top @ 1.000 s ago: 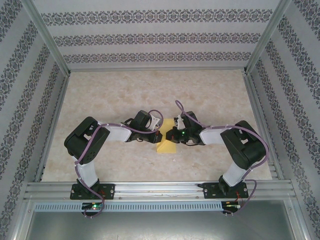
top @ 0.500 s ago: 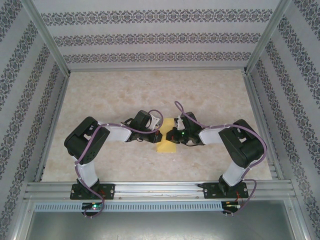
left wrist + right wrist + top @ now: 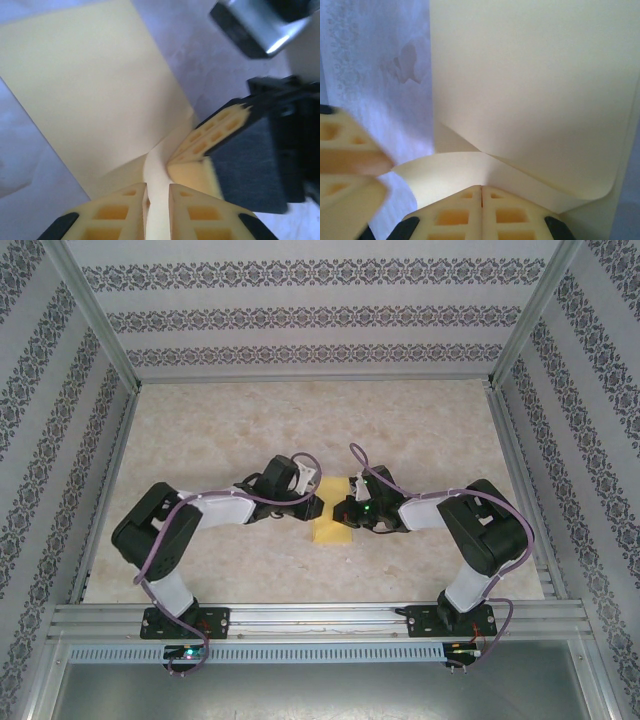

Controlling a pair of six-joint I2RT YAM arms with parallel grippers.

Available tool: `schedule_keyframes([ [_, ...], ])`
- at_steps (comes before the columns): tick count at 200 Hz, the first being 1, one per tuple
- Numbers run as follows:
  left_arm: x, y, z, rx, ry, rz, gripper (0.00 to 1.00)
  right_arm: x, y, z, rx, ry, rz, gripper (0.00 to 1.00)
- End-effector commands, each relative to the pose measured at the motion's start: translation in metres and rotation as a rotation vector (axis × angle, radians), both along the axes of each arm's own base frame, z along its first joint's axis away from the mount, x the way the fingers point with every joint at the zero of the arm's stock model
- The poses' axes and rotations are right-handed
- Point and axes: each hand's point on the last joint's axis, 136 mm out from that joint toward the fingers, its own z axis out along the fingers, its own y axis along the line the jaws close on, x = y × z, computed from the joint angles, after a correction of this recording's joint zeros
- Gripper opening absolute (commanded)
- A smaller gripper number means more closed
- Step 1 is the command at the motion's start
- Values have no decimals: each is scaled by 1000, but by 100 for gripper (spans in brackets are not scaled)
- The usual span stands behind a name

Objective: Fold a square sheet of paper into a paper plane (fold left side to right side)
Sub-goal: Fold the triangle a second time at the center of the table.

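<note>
Since the earlier frame, left elbow swung outward toward frame left. Left pincer (image 3: 157, 200) barely parted around a raised flap of the square sheet of paper (image 3: 331, 530), mid-tabletop (image 3: 420, 440). Right pincer (image 3: 481, 210) pressed together, pinching another flap, likely steadying the fold.

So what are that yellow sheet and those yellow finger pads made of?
The sheet looks like thin matte paper: it curls and holds a crease. The pads look like moulded plastic or rubber with square hollow cells; which of the two, I cannot tell.
</note>
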Motion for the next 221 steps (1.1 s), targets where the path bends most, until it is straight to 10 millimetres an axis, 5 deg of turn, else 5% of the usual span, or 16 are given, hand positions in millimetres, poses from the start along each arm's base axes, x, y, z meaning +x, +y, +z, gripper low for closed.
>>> schedule_keyframes([
  [1,-2,14,18,27,-25,17,19,-17,-14,-24,-78,57,-1,0],
  [34,-27,13,32,-21,38,-8,15,-17,-13,-21,-72,52,1,0],
  [89,-73,-24,28,-108,208,-123,11,-18,-13,-22,-71,53,4,0],
  [221,-67,-20,-26,-6,254,-75,8,-22,-14,-27,-76,77,14,0],
])
